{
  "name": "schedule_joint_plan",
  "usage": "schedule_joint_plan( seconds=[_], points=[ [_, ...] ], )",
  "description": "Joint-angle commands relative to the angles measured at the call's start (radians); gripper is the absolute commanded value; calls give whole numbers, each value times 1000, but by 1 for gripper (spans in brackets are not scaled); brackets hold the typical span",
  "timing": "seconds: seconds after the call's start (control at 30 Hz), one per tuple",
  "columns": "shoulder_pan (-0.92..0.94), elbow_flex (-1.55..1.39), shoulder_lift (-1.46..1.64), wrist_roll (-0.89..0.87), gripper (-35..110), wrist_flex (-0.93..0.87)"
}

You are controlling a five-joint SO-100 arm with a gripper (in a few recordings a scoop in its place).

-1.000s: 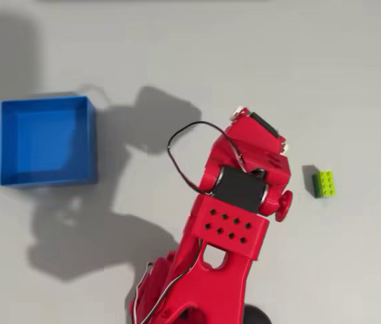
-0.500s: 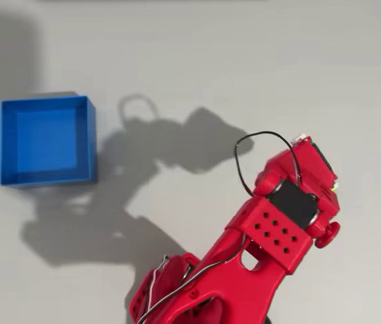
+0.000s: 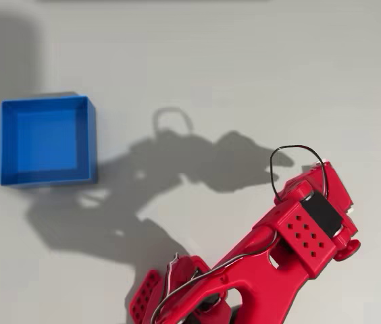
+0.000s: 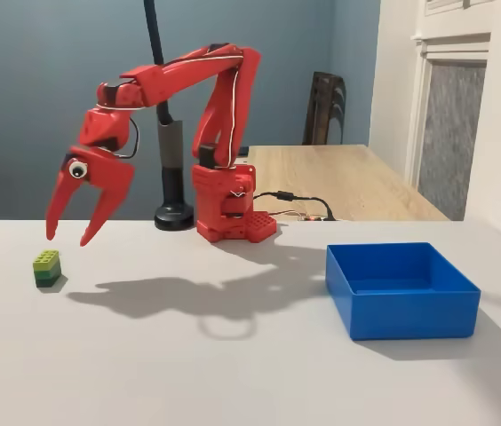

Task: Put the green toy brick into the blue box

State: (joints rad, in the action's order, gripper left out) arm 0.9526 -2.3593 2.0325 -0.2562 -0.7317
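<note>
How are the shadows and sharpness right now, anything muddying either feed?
Overhead view: the arm throws a big soft shadow across the table, stopping beside the blue box, which stays evenly lit and sharp. Fixed view: shadow lies between brick and box; the open hand and brick are crisp, no glare.

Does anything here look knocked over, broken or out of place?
Nothing stands out. The green toy brick sits upright on the table, the blue box stands square and undamaged, and the open gripper hangs just above the brick without touching it.
</note>
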Motion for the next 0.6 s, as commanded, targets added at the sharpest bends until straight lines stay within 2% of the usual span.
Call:
schedule_joint_plan(
  seconds=[0.0, 0.2, 0.57],
  points=[
    [18, 81, 5, -14, 20, 8],
    [41, 112, -17, -38, 27, 8],
    [81, 149, -110, -57, 26, 8]
  ],
)
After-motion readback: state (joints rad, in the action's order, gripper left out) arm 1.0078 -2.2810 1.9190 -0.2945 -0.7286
